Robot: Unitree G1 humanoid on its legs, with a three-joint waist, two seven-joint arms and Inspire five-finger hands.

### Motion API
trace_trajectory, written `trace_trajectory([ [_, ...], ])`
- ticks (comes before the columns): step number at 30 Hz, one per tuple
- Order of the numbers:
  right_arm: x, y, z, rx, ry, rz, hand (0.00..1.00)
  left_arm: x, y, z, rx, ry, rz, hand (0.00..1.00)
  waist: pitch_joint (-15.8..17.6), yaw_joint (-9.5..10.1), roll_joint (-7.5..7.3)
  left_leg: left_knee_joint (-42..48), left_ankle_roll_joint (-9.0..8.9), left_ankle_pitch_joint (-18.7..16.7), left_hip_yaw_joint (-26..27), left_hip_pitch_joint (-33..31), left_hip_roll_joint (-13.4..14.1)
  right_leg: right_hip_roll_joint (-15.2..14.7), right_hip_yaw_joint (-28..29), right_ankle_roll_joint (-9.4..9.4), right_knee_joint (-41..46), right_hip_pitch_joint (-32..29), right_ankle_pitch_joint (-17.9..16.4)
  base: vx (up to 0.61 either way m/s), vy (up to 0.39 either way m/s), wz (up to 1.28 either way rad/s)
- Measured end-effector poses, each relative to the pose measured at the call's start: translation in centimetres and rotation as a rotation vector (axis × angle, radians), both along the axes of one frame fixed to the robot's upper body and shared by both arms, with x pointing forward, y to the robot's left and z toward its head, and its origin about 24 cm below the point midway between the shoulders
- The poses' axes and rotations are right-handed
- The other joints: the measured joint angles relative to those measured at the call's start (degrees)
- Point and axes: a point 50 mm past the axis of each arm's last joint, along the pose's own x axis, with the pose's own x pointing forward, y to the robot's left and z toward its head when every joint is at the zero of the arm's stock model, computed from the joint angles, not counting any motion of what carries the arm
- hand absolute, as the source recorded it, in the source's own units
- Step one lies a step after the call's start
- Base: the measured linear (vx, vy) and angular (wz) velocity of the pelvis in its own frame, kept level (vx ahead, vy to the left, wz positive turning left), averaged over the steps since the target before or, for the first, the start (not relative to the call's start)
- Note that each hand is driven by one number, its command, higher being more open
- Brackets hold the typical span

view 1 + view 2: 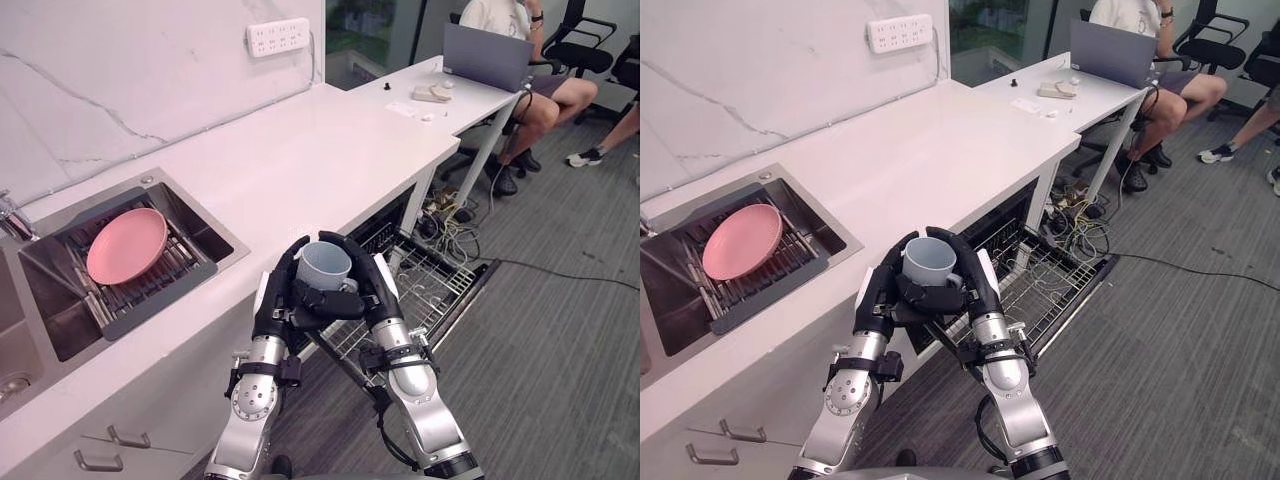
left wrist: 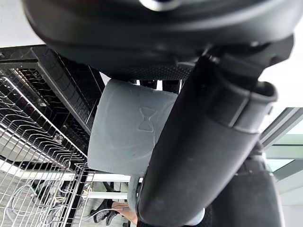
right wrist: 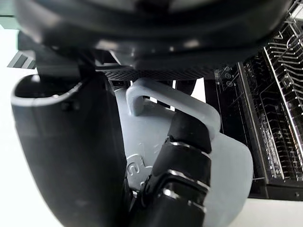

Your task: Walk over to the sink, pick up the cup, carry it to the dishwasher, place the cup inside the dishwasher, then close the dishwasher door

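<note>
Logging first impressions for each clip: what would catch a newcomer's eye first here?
The grey cup stands out, clasped upright between the left hand and the right hand in front of the counter edge. Just past it the dishwasher is open with its wire rack pulled out. To the robot's left, a pink plate lies in the sink.
</note>
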Motion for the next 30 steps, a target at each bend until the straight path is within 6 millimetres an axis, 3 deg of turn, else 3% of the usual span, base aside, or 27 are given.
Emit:
trace_trajectory([
  [10, 0.1, -0.4, 0.4, -0.127, -0.088, -0.059, 0.3, -0.6, -0.3, -0.7, -0.005, 0.028, -0.028, 0.9, 0.1, -0.62, 0.11, 0.0, 0.35, -0.2, -0.2, -0.1, -0.1, -0.1, -0.4, 0.08, 0.1, 0.0, -0.1, 0.0, -0.001, 0.0],
  [14, 1.5, -6.4, 1.4, -0.106, -0.135, -0.464, 0.3, -2.6, 1.0, -2.4, -0.006, 0.112, 0.058, 0.9, 0.2, -0.47, 0.19, 0.0, 0.52, -0.1, -0.3, -0.2, -0.2, -0.5, -0.6, 0.23, 0.1, 0.0, -0.1, 0.0, -0.001, 0.04],
  [17, 1.0, -9.4, 0.9, 0.001, -0.099, -0.644, 0.3, -3.2, 2.3, -2.7, -0.032, 0.136, 0.153, 0.9, 0.2, -0.67, 0.19, 0.0, 0.52, -0.1, -0.2, -0.1, -0.3, -0.5, -0.5, 0.27, 0.0, 0.0, -0.2, 0.01, -0.004, -0.05],
  [23, -0.4, -8.9, -2.8, 0.114, 0.094, -0.654, 0.3, -2.3, 0.9, 1.4, -0.163, -0.032, 0.178, 0.9, 0.1, -0.63, 0.41, 0.0, 0.49, -0.1, 0.0, -0.1, -0.2, -0.5, -0.4, 0.26, 0.0, 0.0, -0.2, 0.0, -0.003, -0.01],
  [26, -0.4, -8.2, -3.5, 0.103, 0.129, -0.607, 0.3, -2.0, 0.8, 2.1, -0.175, -0.064, 0.174, 0.9, -0.1, -0.55, 0.63, 0.0, 0.49, -0.1, 0.0, -0.1, -0.2, -0.5, -0.5, 0.31, 0.0, 0.0, -0.1, 0.0, 0.0, 0.0],
  [30, 0.0, -8.3, -4.2, 0.048, 0.159, -0.532, 0.3, -2.2, 1.2, 1.4, -0.162, -0.034, 0.152, 0.9, -0.1, -0.1, 0.61, 0.0, 0.52, -0.1, 0.0, -0.3, -0.3, -0.6, -0.4, 0.36, 0.0, -0.1, 0.0, 0.0, 0.0, 0.0],
])
